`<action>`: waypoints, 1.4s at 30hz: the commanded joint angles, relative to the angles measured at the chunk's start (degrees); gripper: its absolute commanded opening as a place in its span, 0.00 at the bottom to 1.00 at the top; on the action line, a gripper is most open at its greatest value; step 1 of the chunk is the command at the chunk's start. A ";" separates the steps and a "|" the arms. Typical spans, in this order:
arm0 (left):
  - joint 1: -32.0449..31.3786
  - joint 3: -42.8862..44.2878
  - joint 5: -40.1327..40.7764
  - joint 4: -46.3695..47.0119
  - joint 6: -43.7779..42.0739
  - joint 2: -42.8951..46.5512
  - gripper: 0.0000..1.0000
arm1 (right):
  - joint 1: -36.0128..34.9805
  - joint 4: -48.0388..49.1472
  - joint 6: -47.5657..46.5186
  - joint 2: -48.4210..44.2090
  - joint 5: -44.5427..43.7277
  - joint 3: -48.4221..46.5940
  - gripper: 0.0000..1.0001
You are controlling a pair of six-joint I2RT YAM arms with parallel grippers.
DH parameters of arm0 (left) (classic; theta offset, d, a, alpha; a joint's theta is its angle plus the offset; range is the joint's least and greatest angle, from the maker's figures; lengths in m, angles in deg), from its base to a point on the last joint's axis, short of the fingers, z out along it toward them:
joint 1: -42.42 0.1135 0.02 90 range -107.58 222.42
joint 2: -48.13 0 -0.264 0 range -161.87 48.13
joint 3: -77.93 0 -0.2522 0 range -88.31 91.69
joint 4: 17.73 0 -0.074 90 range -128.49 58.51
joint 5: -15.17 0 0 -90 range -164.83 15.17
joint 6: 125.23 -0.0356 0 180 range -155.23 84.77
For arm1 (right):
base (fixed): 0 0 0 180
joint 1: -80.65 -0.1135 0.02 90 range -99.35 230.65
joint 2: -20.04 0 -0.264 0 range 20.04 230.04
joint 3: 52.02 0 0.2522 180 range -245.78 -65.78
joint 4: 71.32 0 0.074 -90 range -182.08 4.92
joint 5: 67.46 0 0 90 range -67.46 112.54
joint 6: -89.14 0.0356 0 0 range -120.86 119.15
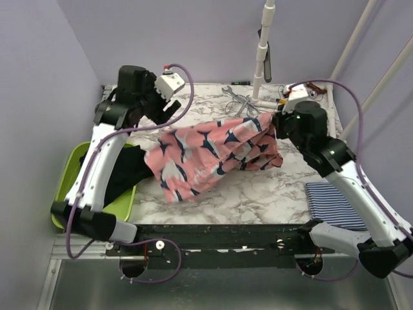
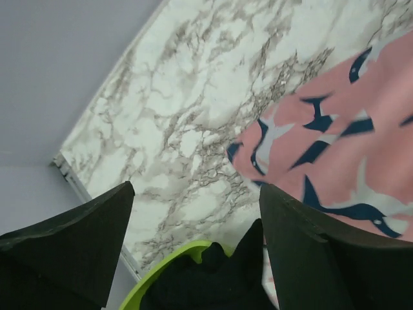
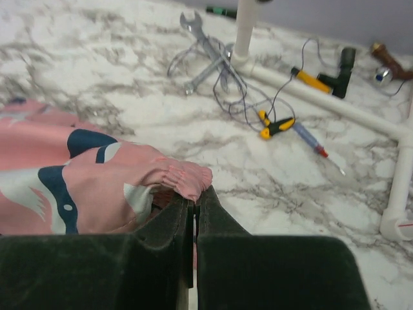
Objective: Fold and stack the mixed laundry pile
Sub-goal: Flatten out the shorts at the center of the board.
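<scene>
Our right gripper (image 3: pixel 195 205) pinched the pink shark cloth (image 1: pixel 206 155) tight; our left gripper (image 2: pixel 195 190) was spread wide near it.

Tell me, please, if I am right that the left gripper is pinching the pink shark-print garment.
Not quite: the right gripper is pinching the pink shark-print garment, as the right wrist view shows; the left gripper is open.

End effector (image 2: pixel 193 194) spread wide; pink shark garment (image 2: pixel 335 129) right, black garment (image 2: pixel 206 284) below.
</scene>
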 commanded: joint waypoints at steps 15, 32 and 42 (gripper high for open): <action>-30.03 -37.29 -7.18 -7.59 -2.54 5.09 0.83 | 1.43 2.03 2.87 13.41 1.29 7.15 0.00; -53.60 -53.16 6.43 15.02 4.68 -4.75 0.75 | 1.66 2.38 3.23 12.35 2.37 8.98 0.00; -53.57 -54.03 10.23 14.26 3.46 -2.95 0.28 | 1.89 2.47 2.53 11.21 2.31 9.52 0.00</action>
